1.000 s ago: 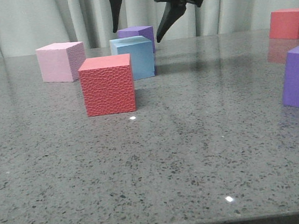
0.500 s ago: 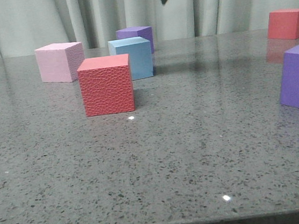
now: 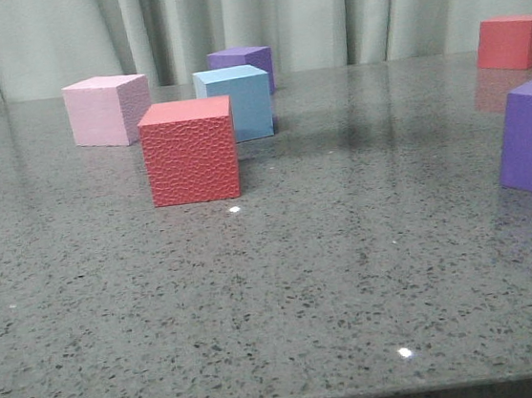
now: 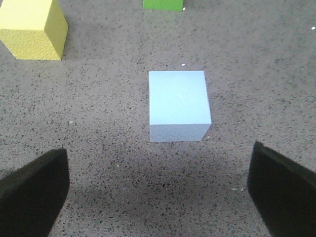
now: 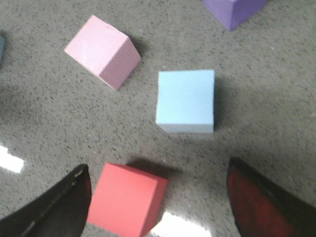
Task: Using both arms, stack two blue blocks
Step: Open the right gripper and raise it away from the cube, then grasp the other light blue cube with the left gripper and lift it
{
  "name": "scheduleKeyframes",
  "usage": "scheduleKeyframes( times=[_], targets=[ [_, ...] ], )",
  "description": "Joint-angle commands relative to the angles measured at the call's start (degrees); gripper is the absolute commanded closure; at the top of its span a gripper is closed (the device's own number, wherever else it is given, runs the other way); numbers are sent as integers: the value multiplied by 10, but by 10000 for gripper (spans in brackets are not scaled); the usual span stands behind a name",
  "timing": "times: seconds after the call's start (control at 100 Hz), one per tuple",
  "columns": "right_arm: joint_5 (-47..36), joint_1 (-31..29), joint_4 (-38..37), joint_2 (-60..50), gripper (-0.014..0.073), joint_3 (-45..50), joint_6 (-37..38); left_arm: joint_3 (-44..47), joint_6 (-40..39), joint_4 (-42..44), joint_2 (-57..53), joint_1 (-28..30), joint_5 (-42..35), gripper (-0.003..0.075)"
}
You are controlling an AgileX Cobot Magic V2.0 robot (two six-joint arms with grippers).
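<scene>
Grey speckled table (image 3: 352, 276) | my left gripper (image 4: 158, 197) spread wide above one blue block (image 4: 178, 104), touching nothing | my right gripper (image 5: 158, 197) spread wide, empty, over second blue block (image 5: 186, 100) behind red cube (image 5: 127, 198)

The bench (image 3: 352, 276) is dark grey speckled stone, glossy enough to mirror the cubes resting on it. Below the open right pincer (image 5: 158, 197) lie a blue block (image 5: 185, 100), a pink cube (image 5: 102, 51), a red cube (image 5: 127, 198) nearest its fingers, and a purple cube (image 5: 233, 11) farthest off. Under the wide-spread left pincer (image 4: 160, 190) sits another blue block (image 4: 178, 104), with a yellow cube (image 4: 33, 28) and a green cube (image 4: 163, 4) beyond it.
</scene>
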Motion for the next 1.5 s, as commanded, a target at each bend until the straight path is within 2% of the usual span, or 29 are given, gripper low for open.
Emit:
scheduleKeyframes(
  times=[0.0,0.24,0.46,1.16,1.49],
  targets=[
    [-77,-1,-12,-81,25,61,-9,-50,11,-4,24,2,-3,27],
    [-210,-1,-12,-230,25,282,-10,-111,33,-34,100,2,11,27],
    [-245,-1,-12,-318,25,393,-4,-145,37,-36,159,2,10,27],
    [-243,-1,-12,-343,25,407,-2,-182,42,-56,263,2,-6,27],
    [-241,-1,-12,-343,25,407,-2,-182,42,-56,268,2,-6,48]
  ],
)
